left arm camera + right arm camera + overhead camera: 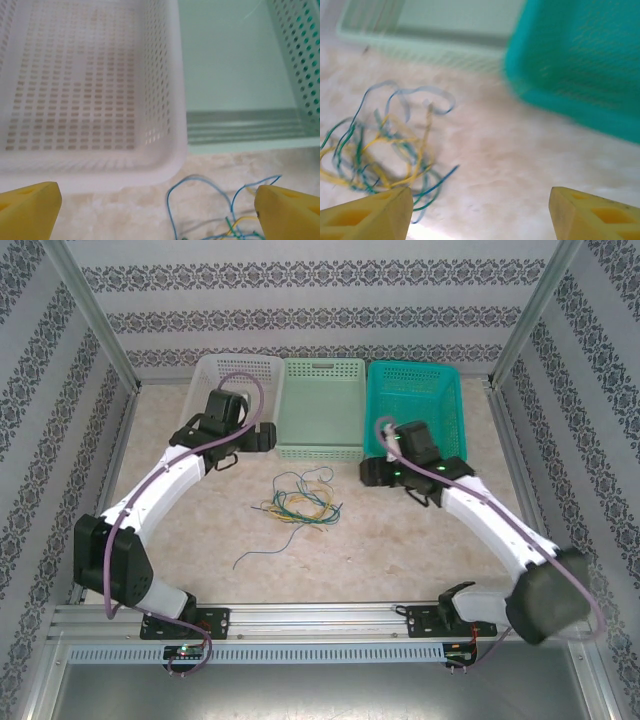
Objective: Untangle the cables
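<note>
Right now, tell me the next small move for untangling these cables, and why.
Probably lower the left end effector onto the blue loop at the edge of the cables and pinch it. The cables lie knotted on the table, this end effector hangs open and empty, and that loop sits just ahead between its fingers.

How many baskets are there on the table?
3. The white basket stands at the back left, the green basket in the middle, and the teal basket at the back right, side by side in one row. None seems hidden.
</note>
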Robot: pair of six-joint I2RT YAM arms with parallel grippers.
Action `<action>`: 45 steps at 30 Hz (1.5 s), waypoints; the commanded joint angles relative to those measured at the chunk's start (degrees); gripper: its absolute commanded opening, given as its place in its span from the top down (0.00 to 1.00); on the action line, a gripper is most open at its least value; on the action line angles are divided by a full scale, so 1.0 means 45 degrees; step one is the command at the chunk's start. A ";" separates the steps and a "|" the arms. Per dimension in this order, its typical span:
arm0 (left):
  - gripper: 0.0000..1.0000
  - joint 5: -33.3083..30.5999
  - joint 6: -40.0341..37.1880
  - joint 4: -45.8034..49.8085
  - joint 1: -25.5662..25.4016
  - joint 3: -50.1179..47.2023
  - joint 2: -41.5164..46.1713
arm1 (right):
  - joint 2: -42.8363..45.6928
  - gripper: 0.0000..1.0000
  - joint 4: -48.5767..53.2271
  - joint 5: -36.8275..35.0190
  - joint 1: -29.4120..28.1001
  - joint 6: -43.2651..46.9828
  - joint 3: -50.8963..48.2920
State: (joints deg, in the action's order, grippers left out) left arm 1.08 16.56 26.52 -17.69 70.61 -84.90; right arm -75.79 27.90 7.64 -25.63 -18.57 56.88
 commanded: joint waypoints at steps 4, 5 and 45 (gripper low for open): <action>0.00 0.0769 -0.0028 -0.0626 -0.0160 -0.1177 0.0244 | -0.2899 0.35 -0.1958 0.1282 -0.1427 -0.2209 0.0090; 0.00 0.0869 0.0006 -0.0667 -0.0153 -0.1305 0.0270 | -0.3241 0.36 -0.2232 0.1253 -0.1525 -0.2329 0.0155; 0.03 0.5360 -0.0512 -0.3121 -0.1814 -0.1595 -0.0904 | 0.0430 1.00 -0.6898 -0.2808 -0.2840 -0.2894 -0.1586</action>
State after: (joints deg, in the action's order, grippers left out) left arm 21.71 15.90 15.31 -24.69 62.48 -86.78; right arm -76.49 5.21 -3.57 -38.48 -29.26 51.51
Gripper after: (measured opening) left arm 0.977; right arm 0.053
